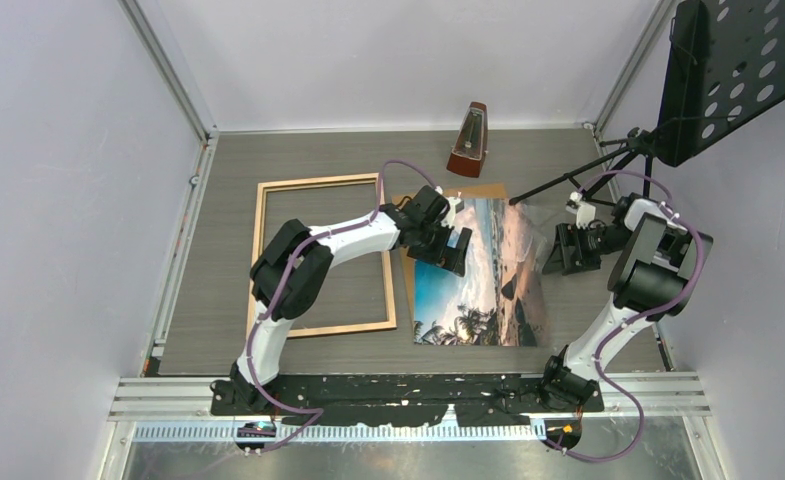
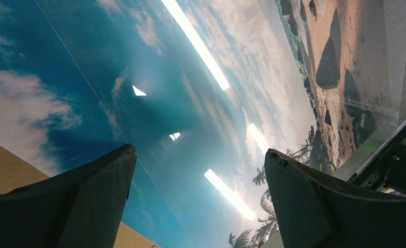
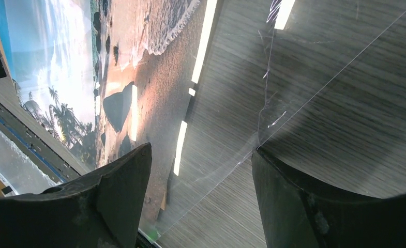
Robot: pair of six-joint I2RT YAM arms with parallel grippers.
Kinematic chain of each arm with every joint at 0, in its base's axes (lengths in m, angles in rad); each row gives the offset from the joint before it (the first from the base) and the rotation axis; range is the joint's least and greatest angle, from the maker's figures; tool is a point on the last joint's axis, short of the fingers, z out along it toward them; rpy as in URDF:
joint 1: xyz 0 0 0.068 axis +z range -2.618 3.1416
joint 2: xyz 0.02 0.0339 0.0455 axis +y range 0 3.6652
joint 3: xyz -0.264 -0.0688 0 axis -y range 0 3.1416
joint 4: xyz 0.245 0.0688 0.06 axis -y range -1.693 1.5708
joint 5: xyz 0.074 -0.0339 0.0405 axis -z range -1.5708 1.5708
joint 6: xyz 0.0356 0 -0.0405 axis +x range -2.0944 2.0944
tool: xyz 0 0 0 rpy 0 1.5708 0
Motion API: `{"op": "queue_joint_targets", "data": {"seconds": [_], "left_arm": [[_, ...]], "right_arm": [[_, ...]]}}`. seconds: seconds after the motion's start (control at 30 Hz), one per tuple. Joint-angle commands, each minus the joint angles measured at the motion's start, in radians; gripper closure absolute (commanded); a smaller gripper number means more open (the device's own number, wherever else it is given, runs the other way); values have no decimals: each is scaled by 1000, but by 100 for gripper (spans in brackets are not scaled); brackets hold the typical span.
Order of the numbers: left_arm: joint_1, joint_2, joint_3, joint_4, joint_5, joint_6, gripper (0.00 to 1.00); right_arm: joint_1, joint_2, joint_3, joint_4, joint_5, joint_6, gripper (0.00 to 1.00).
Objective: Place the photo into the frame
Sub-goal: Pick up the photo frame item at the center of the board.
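Observation:
The photo (image 1: 478,290), a glossy beach print, lies face up mid-table on a brown backing board (image 1: 478,190) that shows past its far edge. The frame (image 1: 260,260), a light wood border, lies flat to its left with bare table inside it. A clear sheet (image 3: 304,77) rests askew over the photo's right side (image 3: 128,62) and the table. My left gripper (image 1: 450,250) hovers open over the photo's sky area (image 2: 190,77), its jaws (image 2: 199,150) empty. My right gripper (image 1: 566,250) is open low at the photo's right edge, jaws (image 3: 201,148) straddling the clear sheet's edge.
A wooden metronome (image 1: 468,140) stands at the back centre. A black music stand (image 1: 738,70) rises at the back right, its tripod leg (image 1: 568,180) reaching toward the photo's far corner. Enclosure walls close in the left, back and right sides.

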Motion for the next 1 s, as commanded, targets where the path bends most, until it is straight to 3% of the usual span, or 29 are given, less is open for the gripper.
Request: {"op": "queue_joint_targets", "data": {"seconds": [0.0,0.47,0.97], "left_arm": [[-11,10,-38,-15,26,-22,1],[-11,8,-53,0,27,-27,1],[-11,4,-52,0,29,-24,1]], "right_arm": [[38,-15,-55,-47,-118,-20,25],[-29,-125,-23,-136,-368,-48,31],[-58,-55,-4,-144,-398,-59,34]]}}
